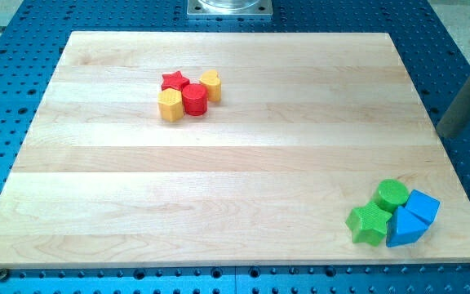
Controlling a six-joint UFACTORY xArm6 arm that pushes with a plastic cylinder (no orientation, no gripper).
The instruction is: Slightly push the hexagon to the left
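Observation:
A yellow hexagon block (170, 105) sits on the wooden board (235, 171), left of centre towards the view's top. It touches a red cylinder (195, 99) on its right. A red star (175, 81) lies just above it, and a yellow heart-like block (210, 84) sits at the group's upper right. My rod comes in from the view's right edge. My tip (449, 131) is past the board's right edge, over the blue perforated table, far to the right of the hexagon.
At the board's bottom right corner is a second cluster: a green cylinder (392, 194), a green star (370, 223), a blue cube (423, 207) and a blue triangular block (404, 229). A metal base plate (229, 7) sits at the view's top.

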